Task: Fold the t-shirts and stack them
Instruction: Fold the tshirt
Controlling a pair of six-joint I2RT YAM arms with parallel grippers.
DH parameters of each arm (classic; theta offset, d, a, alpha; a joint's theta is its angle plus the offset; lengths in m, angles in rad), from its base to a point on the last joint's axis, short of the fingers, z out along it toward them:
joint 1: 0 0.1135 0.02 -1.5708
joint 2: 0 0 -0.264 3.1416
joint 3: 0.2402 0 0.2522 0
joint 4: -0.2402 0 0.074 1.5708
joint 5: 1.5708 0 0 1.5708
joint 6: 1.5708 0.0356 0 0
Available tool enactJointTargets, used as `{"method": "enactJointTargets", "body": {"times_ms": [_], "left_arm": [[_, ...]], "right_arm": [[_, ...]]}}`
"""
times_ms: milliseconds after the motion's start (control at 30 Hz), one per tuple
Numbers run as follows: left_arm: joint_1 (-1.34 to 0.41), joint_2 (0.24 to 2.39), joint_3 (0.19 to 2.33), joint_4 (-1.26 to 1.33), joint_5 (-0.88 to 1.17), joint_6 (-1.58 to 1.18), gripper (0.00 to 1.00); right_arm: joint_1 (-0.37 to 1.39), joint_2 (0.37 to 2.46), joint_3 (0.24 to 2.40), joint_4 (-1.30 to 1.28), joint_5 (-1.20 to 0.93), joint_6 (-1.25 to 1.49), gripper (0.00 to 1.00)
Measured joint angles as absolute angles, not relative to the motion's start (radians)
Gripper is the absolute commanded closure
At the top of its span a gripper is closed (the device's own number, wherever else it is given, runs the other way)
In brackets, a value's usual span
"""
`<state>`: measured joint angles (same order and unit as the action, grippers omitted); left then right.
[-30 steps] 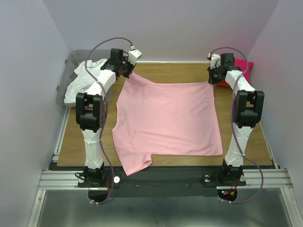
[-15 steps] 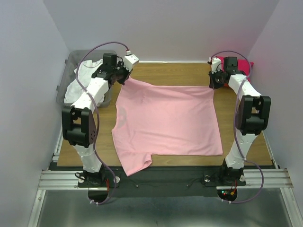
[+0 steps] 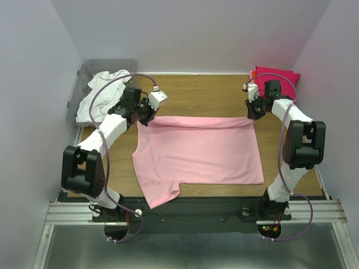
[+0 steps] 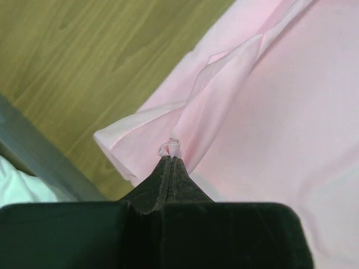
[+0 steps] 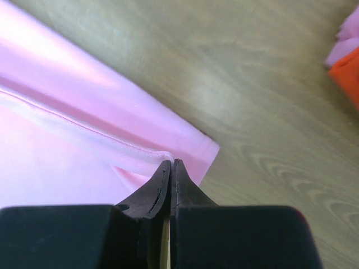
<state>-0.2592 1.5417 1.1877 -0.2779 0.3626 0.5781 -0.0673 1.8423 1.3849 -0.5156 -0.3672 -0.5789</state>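
On the wooden table [image 3: 202, 89] we see the light pink t-shirt [image 3: 196, 148] spread out nearly flat, smooth over most of its body, with one short sleeve poking out at its near left corner. Its far edge is lifted and turned over toward us, making a straight doubled band across the cloth. At the far left corner of that band the left gripper [image 3: 141, 117] has its fingers pressed together on a small tuft of pink fabric; in the left wrist view the cloth gathers into ridges that run away from the fingertips [image 4: 171, 162]. At the far right corner the right gripper [image 3: 252, 110] is likewise clamped on the shirt, and in the right wrist view its closed tips [image 5: 170, 165] meet the hemmed edge just beside the corner. The rest of the shirt lies on the table between the two arms, on the near side of both grippers. A white t-shirt [image 3: 104, 92] sits crumpled in the bin [image 3: 84, 73] at the far left, and a folded magenta t-shirt [image 3: 275, 74] rests at the far right corner, with an orange t-shirt [image 5: 349, 73] showing beneath it.
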Motion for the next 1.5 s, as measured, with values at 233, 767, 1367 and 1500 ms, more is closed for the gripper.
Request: {"method": "enactJointTargets", "body": {"times_ms": [233,767,1367,1500], "left_arm": [[-0.352,1.504,0.987,-0.258,0.340,0.581,0.89],[-0.325,1.475,1.068,-0.469,0.447,0.704,0.55],[-0.341,1.878,1.271,-0.379,0.609,0.486,0.48],[-0.365,1.902,1.272,-0.374,0.645,0.466,0.53]], "right_arm": [[-0.067,1.838,1.250,-0.522,-0.366,-0.691,0.54],[-0.118,1.737,1.266,-0.585,-0.372,-0.788,0.46],[-0.118,1.942,1.377,-0.693,-0.414,-0.763,0.47],[-0.118,1.942,1.377,-0.700,-0.402,-0.770,0.47]]}}
